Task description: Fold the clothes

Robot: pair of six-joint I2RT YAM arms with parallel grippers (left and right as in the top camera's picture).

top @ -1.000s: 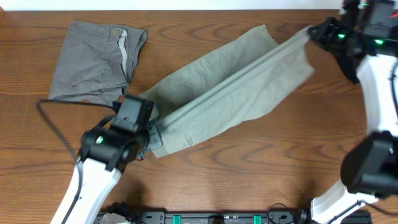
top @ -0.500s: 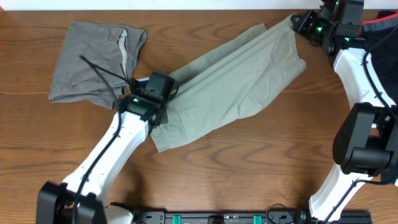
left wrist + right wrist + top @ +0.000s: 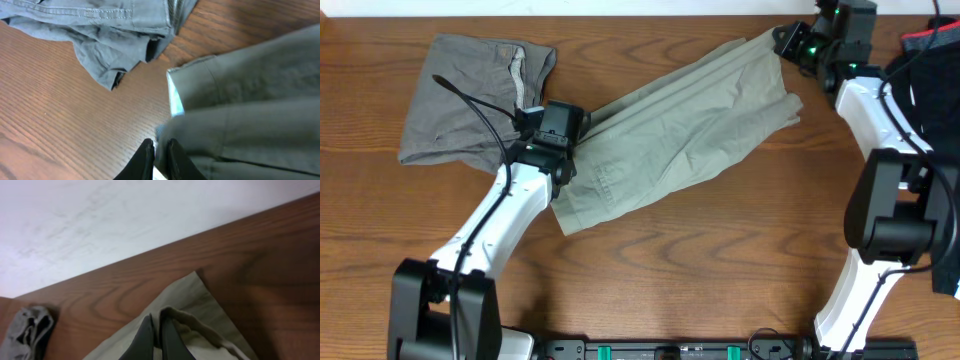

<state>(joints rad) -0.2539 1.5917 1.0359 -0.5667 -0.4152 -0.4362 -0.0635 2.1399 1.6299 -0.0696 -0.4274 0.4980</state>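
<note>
The pale khaki-green trousers (image 3: 690, 130) lie folded lengthwise, slanting from the middle of the table to the back right. At their near-left waistband end my left gripper (image 3: 563, 152) is slightly open. In the left wrist view the fingertips (image 3: 146, 152) stand almost together, with a thin edge of cloth (image 3: 250, 100) and pale blue lining between them. My right gripper (image 3: 783, 40) is shut on the leg end at the back edge. In the right wrist view a fold of the trousers (image 3: 200, 305) bunches beside its fingers (image 3: 167, 337). The grey shorts (image 3: 470, 95) lie crumpled at the back left, also seen as the shorts (image 3: 100, 30).
A dark garment with a red edge (image 3: 932, 70) lies at the far right beside the right arm. The left arm's black cable (image 3: 470, 100) arches over the shorts. The table's back edge (image 3: 150, 250) meets a white wall just beyond the right gripper.
The left gripper has moved back and left with the waistband, toward the shorts. The right gripper has carried the leg end left along the back edge. The trousers lie slacker.
</note>
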